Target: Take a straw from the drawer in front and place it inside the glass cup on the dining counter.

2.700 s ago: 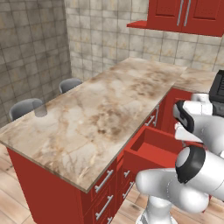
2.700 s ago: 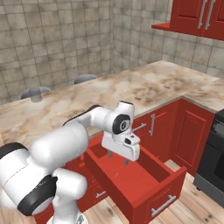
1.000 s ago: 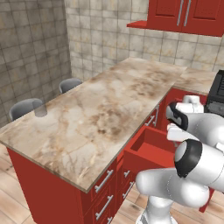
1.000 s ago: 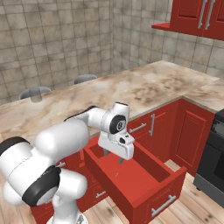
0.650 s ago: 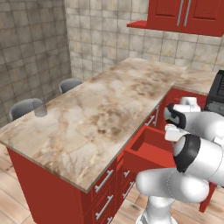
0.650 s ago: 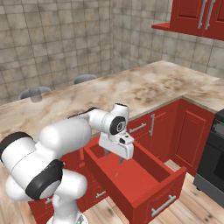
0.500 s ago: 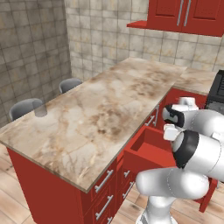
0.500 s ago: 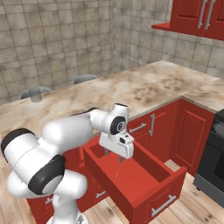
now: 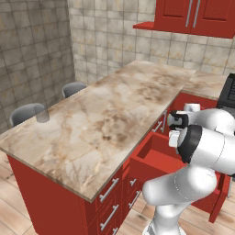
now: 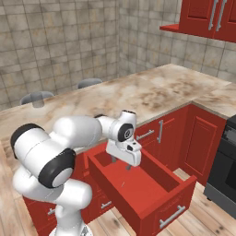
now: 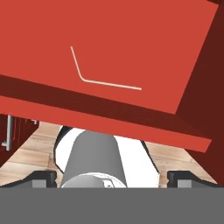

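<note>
Straw (image 11: 105, 82): bent, flat on the drawer (image 10: 152, 193) floor, below the pincer (image 10: 120, 163).
Pincer: wide open, empty, over the drawer.
Glass cup (image 9: 42, 114): on the bench (image 9: 114, 119), far away.

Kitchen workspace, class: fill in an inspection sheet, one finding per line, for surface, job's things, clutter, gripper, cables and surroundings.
Surface: marble dining counter, bare apart from the cup.
Job's things: drawer pulled open; bent pale straw lying flat on its floor; glass cup upright at the counter's far edge.
Clutter: nothing seen.
Gripper: gripper open, holding nothing, hanging over the open drawer, apart from the straw.
Cables: nothing seen.
Surroundings: tiled walls, wooden floor, red upper cabinets, two grey stools behind the counter, dark oven.
</note>
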